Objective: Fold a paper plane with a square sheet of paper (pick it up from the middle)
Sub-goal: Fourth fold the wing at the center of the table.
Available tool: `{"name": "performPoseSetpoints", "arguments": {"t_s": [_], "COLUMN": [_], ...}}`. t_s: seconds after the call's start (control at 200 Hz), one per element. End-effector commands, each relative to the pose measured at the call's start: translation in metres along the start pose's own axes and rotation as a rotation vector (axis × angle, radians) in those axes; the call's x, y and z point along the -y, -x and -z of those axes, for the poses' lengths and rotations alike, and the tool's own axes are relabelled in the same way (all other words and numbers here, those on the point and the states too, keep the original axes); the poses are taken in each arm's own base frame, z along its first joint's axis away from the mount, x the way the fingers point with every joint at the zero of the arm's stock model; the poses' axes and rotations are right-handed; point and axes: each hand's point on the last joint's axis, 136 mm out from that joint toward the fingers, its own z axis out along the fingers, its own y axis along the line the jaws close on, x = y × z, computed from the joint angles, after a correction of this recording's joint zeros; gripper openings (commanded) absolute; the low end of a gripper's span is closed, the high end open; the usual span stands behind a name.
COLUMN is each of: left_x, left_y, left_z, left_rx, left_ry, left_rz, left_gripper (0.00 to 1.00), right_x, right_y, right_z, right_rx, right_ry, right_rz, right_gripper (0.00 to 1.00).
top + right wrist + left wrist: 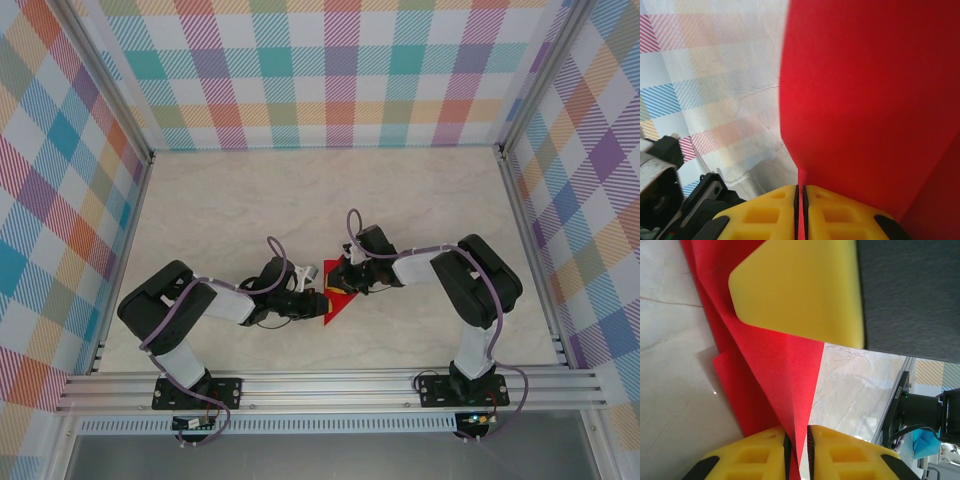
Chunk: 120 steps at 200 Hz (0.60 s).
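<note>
1. Clenched on a thin upright edge of the red paper (865,100): yellow fingers (765,215) of the right gripper (801,192), pads tight against the sheet on both sides in the right wrist view.
2. Tapering tip of the same paper between the yellow fingers (755,455) of the left gripper (799,432). Sliver of dark pad showing beside the paper, so not pinched.
3. Higher in the left wrist view, a broad yellow finger of the right gripper across the upper part of the paper, with a dark grey body beside it.
4. Paper folded, not flat: diagonal crease down the middle, and a lower layer poking out to the left, resting on the marble table (250,200).
5. From the top camera, seen as a small red triangle between the two gripper tips, near the table's middle and toward the near edge. Left gripper reaching in from the left, right gripper from the upper right, tips close together.
6. Around the table: plaid walls (340,70) and an aluminium rail (330,385) along the near edge with both arm bases bolted on.
</note>
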Motion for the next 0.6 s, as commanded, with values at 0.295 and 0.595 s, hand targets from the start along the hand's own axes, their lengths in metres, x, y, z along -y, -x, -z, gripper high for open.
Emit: {"name": "performPoseSetpoints", "arguments": {"t_s": [0.295, 0.595], "left_x": [-0.045, -0.066], "left_y": [-0.013, -0.021], "left_z": [0.007, 0.007], "left_rx": [-0.015, -0.024], "left_ry": [0.213, 0.294], "left_rz": [0.062, 0.130], "left_gripper": [0.06, 0.00], "right_x": [-0.004, -0.026], "right_y": [0.008, 0.015], "right_z": [-0.001, 0.034], "right_rx": [0.015, 0.111], "right_ry": [0.024, 0.031], "right_rz": [0.013, 0.059], "right_gripper": [0.13, 0.15]}}
